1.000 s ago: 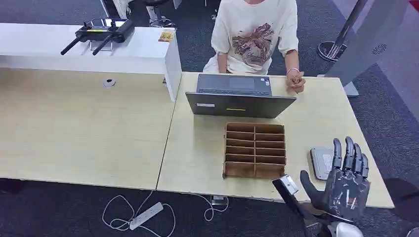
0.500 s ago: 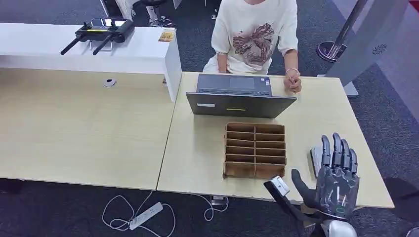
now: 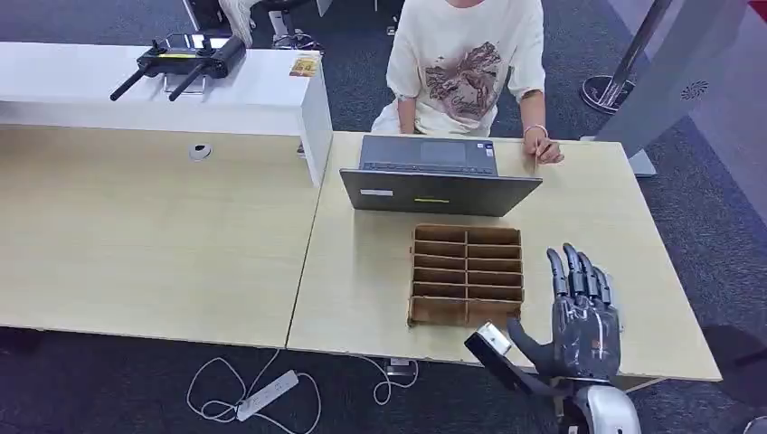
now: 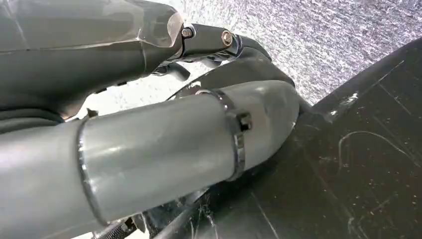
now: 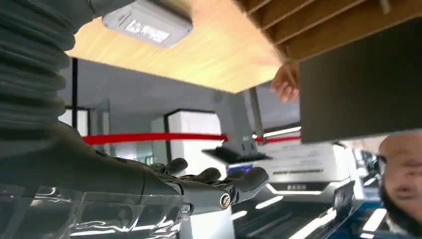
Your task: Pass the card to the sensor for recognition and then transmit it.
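I inspected the head view first. The right hand (image 3: 579, 316) stood at the lower right of the frame, over the near edge of the light wooden table (image 3: 362, 289), palm side away from the camera, fingers (image 3: 574, 271) extended upward and spread, thumb out to the left. I saw nothing held in it; I recorded it as empty with fingers apart. A small dark block with a white label (image 3: 493, 342) projected from the wrist area, just left of the thumb; I could not tell what it was.

The grey sensor (image 5: 147, 22) appeared in the right wrist view at the upper left of that frame, lying flat on the table surface. In the head view the right hand covered that spot. I could not locate the card in any frame.

The brown cardboard divider box (image 3: 467, 274) sat at centre frame, just left of the right hand. Behind it stood a grey laptop (image 3: 439, 176), and beyond that a person in a white printed shirt (image 3: 466, 63) sat with one hand (image 3: 545, 149) on the table's far edge.

The left wrist view showed the left hand (image 4: 209, 42) at upper centre against grey carpet; I could not tell how its fingers lay.
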